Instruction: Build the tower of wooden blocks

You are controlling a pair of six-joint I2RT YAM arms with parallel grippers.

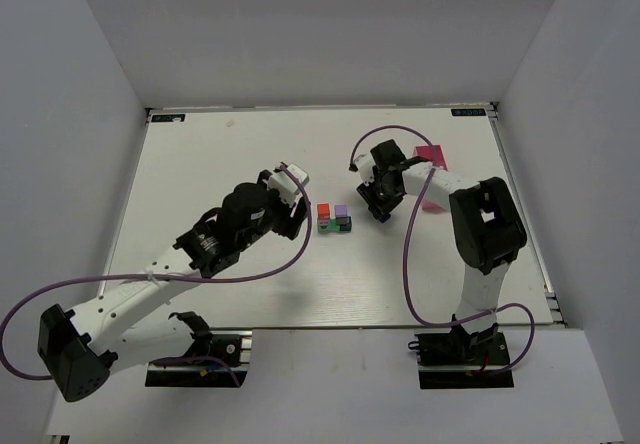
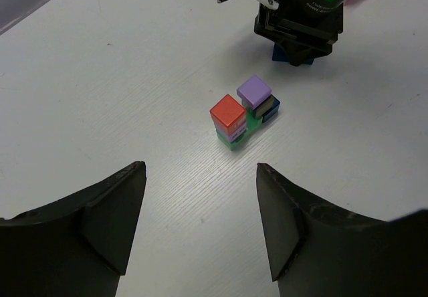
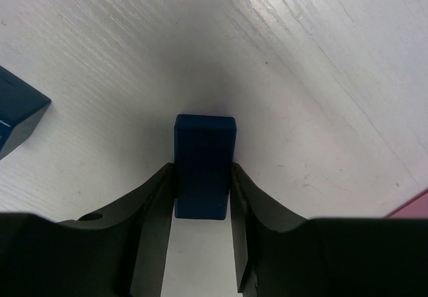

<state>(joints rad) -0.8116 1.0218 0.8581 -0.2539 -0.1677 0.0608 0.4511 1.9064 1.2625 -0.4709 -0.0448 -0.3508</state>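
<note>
A white table (image 1: 230,154) boxed in by plain grey walls; near its middle stands the wood block tower (image 1: 334,218), a compact two-level cluster with a red cube (image 2: 227,112) and a purple cube (image 2: 254,89) on top and green showing at the base; its longer side runs left to right in the top view. The left gripper (image 2: 200,168) hovers near it with jaws spread wide and nothing between them. Just right of the tower, the right gripper (image 3: 204,173) is clamped on a dark blue block (image 3: 204,143), its fingers (image 3: 157,203) pressing the two long sides; the block's long axis points away from the wrist, along the fingers; whether it rests on the table or hangs just above cannot be told. A pink box (image 1: 432,156) lies beyond. The blocks look rigid, light and smooth-painted, so likely to slide or topple at a nudge; flat opposite faces, taken squarely, seem the safest hold.
</note>
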